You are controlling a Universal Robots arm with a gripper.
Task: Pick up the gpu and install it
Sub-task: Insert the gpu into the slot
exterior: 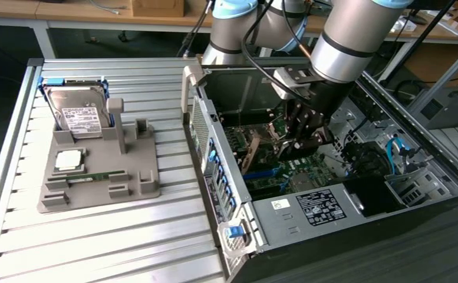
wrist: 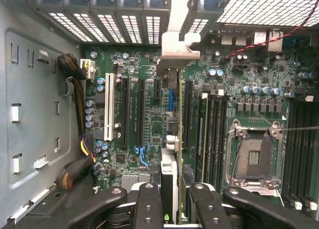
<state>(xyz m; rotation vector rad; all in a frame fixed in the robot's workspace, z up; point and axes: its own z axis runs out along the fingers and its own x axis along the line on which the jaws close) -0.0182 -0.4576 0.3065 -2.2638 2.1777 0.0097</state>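
Observation:
My gripper (exterior: pixel 298 144) is down inside the open computer case (exterior: pixel 292 218), shut on the gpu (exterior: pixel 254 152), a brownish card that slants toward the case's rear wall. In the wrist view the gpu (wrist: pixel 169 174) shows edge-on between the two black fingers (wrist: pixel 149 204), and its silver end bracket (wrist: pixel 174 45) reaches the rear slot openings. The card hangs over the green motherboard (wrist: pixel 149 89), roughly in line with the black expansion slots (wrist: pixel 141 109) beside a white slot (wrist: pixel 108 109). I cannot tell whether its edge touches a slot.
On the slatted table at the exterior view's left, a grey fixture (exterior: pixel 95 183) holds a silver hard drive (exterior: pixel 79 112), a processor chip (exterior: pixel 69 159) and a green RAM stick (exterior: pixel 87 175). The case walls, the cable bundles (wrist: pixel 75 89) and the CPU socket (wrist: pixel 254 157) crowd round the gripper.

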